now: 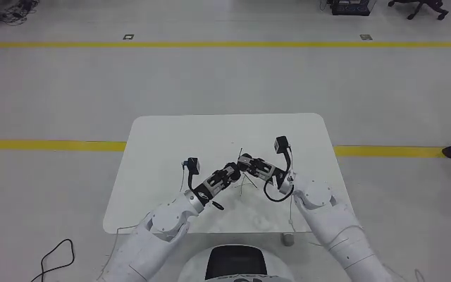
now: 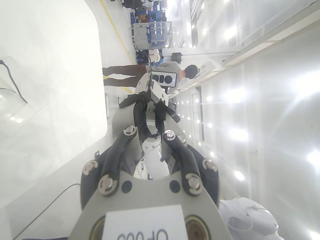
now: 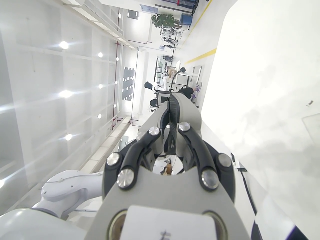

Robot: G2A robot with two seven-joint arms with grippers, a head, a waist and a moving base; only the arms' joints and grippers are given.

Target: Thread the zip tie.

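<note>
Both grippers meet tip to tip above the middle of the white table (image 1: 211, 134). My right gripper (image 1: 242, 163) (image 3: 172, 98) is shut on the thin black zip tie (image 3: 178, 74), and the tie's small head end curves out past the fingertips. In the top view the zip tie (image 1: 239, 155) sticks out as a fine line pointing away from me. My left gripper (image 1: 229, 171) (image 2: 150, 101) faces the right one. Its black fingers (image 2: 138, 116) stand a little apart, with the tips at the right gripper's tips. The tie (image 2: 150, 68) runs on beyond them.
A small grey object (image 1: 287, 240) sits by the table's near right edge. A clear flat piece (image 2: 12, 76) with a black cable across it lies on the table. The table's far half is bare.
</note>
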